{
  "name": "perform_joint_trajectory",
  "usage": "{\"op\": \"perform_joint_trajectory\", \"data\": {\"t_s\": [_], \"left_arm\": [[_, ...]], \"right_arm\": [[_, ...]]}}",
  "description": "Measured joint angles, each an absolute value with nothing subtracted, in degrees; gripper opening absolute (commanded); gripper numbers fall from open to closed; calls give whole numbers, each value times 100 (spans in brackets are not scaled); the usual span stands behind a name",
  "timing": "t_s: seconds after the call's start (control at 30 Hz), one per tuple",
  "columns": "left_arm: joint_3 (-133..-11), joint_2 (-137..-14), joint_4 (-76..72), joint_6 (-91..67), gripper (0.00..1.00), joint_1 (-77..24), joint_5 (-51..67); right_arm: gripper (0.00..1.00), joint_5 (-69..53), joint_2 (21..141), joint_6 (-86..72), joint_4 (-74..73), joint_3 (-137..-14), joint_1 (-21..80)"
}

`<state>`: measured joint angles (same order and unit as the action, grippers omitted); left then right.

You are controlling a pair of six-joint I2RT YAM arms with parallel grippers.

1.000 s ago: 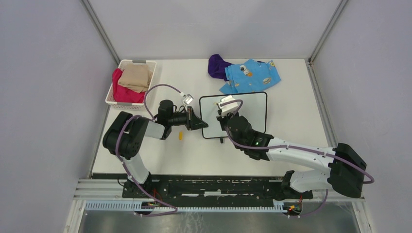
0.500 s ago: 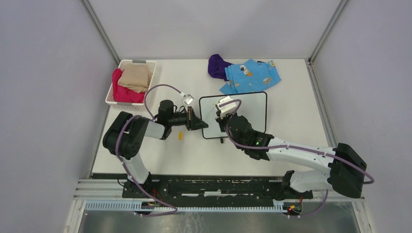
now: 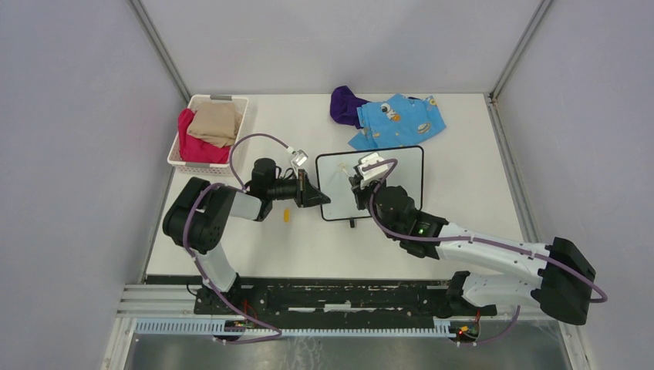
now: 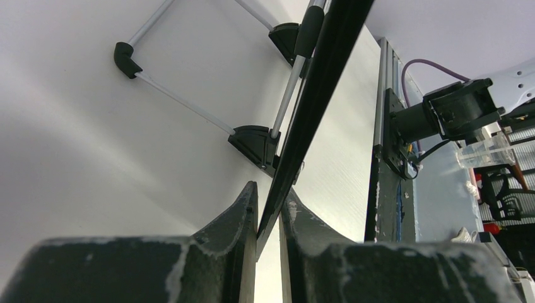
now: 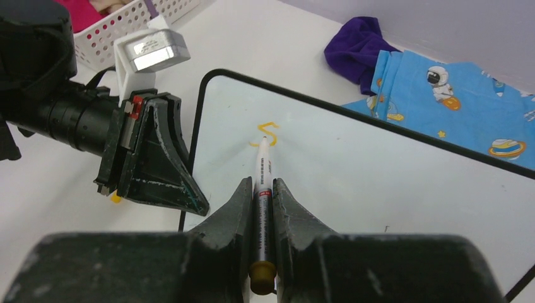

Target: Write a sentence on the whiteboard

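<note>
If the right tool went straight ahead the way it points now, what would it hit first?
The marker clamped in the right tool leads, tip by the orange S on the whiteboard, so the board surface comes first. Whether the tip already touches it is unclear.

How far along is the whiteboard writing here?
Done: one orange letter, an S, on the whiteboard. In hand: the right claw grips the marker, tip at that letter; the left claw clamps the board's edge. Left: the rest of the sentence.

White basket (image 3: 242,116), blue cloth (image 3: 401,119), purple cloth (image 3: 345,105)
</note>
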<state>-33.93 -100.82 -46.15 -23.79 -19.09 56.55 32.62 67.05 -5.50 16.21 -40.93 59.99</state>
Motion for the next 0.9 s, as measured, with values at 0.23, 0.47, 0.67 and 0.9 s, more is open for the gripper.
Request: {"op": "perform_joint_trajectory", "data": {"t_s": [0.23,0.47,0.67,0.9], "left_arm": [[-3402,-10082,-4563,-2305,15,-1909,5666],[-3404,-10082,-4547,-2303,15,-1909,5669],[-3404,-10082,-4547,-2303,15,-1909,5669],[-3409,-10082,-4545,-2303,15,-1909,5666]], "right_arm": [[0,3310,6482,-464,1623,-4086,5741],[0,3177,6499,-464,1629,-4084,5658],[0,3020,6617,-467,1664,-4084,5647],[0,2985,6746,-473,1653,-4084,5579]]}}
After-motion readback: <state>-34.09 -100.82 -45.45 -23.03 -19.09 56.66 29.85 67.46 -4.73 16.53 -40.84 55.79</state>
